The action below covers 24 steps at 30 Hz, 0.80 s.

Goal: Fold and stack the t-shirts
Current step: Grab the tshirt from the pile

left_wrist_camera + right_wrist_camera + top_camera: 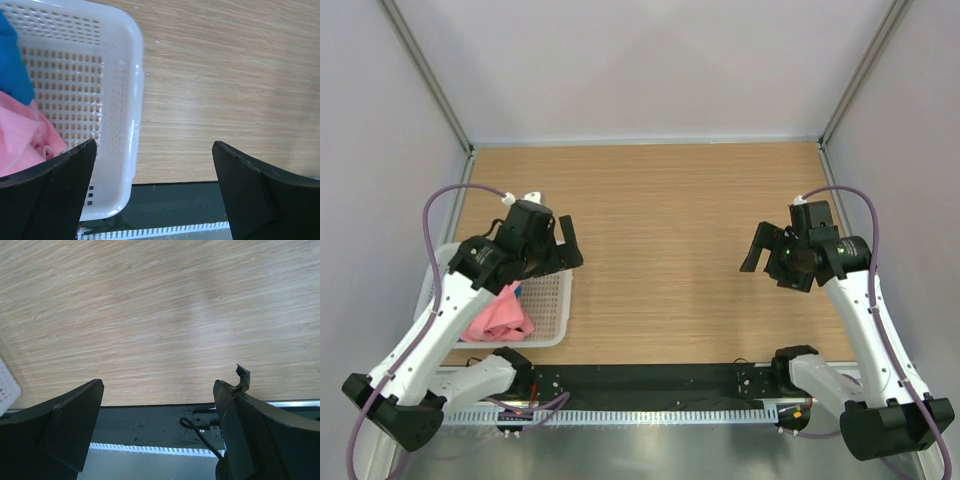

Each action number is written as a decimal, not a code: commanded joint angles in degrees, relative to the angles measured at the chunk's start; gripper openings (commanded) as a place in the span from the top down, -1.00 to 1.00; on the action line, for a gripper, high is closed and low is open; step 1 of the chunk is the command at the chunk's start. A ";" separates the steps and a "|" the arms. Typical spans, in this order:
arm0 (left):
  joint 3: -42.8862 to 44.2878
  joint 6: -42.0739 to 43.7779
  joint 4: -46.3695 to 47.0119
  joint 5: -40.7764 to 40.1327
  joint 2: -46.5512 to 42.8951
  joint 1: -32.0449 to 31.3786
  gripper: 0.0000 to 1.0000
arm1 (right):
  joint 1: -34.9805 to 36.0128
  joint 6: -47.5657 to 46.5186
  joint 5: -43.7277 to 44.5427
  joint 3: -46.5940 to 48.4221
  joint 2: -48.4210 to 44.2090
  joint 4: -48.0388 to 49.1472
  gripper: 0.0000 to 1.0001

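I see a white perforated basket [552, 305] at about eight o'clock on the wooden counter [660, 230], by its near-left corner.

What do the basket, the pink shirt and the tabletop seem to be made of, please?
Basket: glossy white plastic, moulded with rows of holes. Pink shirt: soft matte fabric, creased and bunched. Tabletop: wood or wood-look laminate, going by its grain.

I'm reading the pink shirt [20, 135] as plain salmon, the blue shirt [9, 60] as plain bright blue, the basket [122, 90] white with a grid of small holes, the table [225, 75] light streaky wood grain, the left arm [425, 332] and right arm [866, 318] white with black wrists, cables [470, 187] purple.
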 commanded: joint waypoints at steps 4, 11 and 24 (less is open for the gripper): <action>4.14 -0.52 -7.90 -1.33 6.06 13.64 -0.93 | 0.77 -2.82 -4.55 4.35 1.14 -0.49 -0.99; 4.23 -1.65 -11.24 -4.02 9.58 21.83 -0.54 | 3.85 -4.59 -7.28 4.97 2.54 0.74 -1.00; -4.56 -6.41 -12.31 -11.34 6.59 21.83 -0.52 | 5.26 -5.91 -8.78 7.26 5.27 1.36 -1.00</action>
